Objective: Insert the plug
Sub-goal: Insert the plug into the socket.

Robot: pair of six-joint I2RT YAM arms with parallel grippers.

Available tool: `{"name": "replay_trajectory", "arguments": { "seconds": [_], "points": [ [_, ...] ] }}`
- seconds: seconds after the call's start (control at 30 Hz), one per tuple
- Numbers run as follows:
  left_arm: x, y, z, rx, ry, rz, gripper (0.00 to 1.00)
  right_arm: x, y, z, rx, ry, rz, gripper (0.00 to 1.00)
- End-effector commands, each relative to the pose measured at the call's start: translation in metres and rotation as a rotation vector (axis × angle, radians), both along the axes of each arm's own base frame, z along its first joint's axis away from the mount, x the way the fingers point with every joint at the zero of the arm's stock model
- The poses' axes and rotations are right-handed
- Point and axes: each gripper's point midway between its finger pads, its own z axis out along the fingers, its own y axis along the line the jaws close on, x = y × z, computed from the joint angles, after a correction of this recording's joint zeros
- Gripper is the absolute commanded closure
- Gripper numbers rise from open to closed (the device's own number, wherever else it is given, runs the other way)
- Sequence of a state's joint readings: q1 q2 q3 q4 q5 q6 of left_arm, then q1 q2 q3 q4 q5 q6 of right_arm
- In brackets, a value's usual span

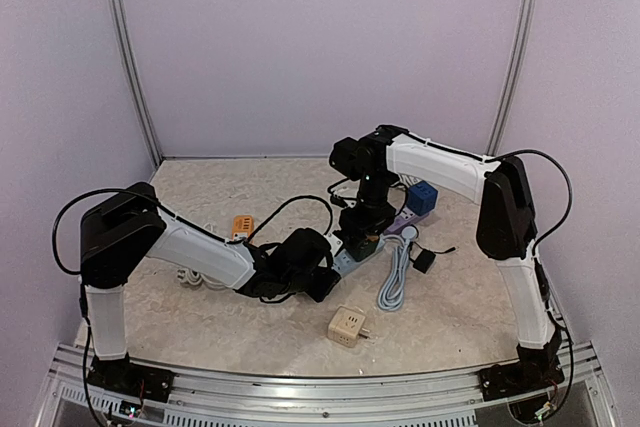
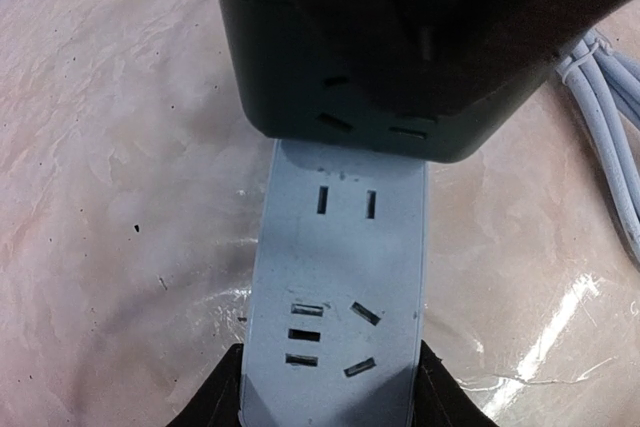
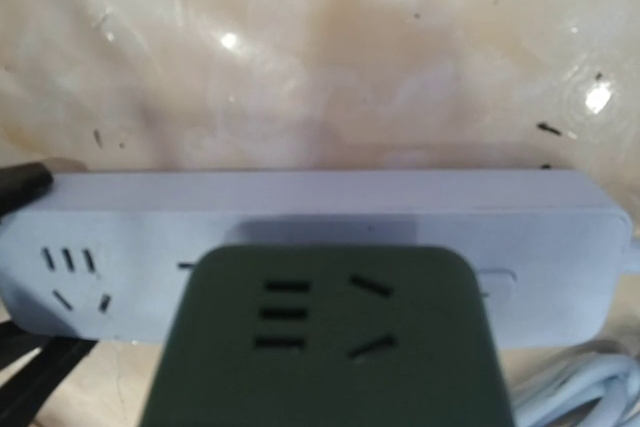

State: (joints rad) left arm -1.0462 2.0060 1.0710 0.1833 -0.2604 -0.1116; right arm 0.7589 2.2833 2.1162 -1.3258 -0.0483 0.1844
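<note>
Risk: a blind, crooked push.
Nearest me, my left gripper [image 2: 330, 392] clamps the sides of the power strip [image 2: 340, 277] at its near end; beyond it, my right gripper [image 1: 362, 237] holds the green plug block [image 3: 325, 347] over the strip's far half. I cannot see its underside, so pressing while misaligned could tip the block or skid the strip loose.

At least two power strips [image 2: 335, 247], three cube adapters [image 1: 347, 326], perhaps a fourth.

Blue cube [image 1: 424, 197], beige cube [image 1: 347, 326]
</note>
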Motion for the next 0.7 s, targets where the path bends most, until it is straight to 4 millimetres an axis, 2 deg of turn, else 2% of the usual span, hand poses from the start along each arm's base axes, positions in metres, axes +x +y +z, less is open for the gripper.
{"name": "replay_trajectory", "arguments": {
  "seconds": [0.0, 0.33, 0.53, 0.67],
  "points": [
    [0.011, 0.003, 0.009, 0.002, -0.040, 0.048, 0.93, 0.014, -0.008, -0.028, -0.110, -0.057, -0.024, 1.00],
    [0.012, 0.003, 0.010, -0.009, -0.033, 0.049, 0.93, 0.014, -0.007, -0.037, -0.117, -0.042, -0.023, 1.00],
    [0.012, 0.003, 0.012, -0.019, -0.028, 0.046, 0.93, 0.012, -0.017, -0.045, -0.166, -0.041, -0.029, 1.00],
    [0.011, 0.003, 0.010, -0.013, -0.017, 0.045, 0.93, 0.011, -0.017, -0.045, -0.163, -0.048, -0.032, 1.00]
  ]
}}
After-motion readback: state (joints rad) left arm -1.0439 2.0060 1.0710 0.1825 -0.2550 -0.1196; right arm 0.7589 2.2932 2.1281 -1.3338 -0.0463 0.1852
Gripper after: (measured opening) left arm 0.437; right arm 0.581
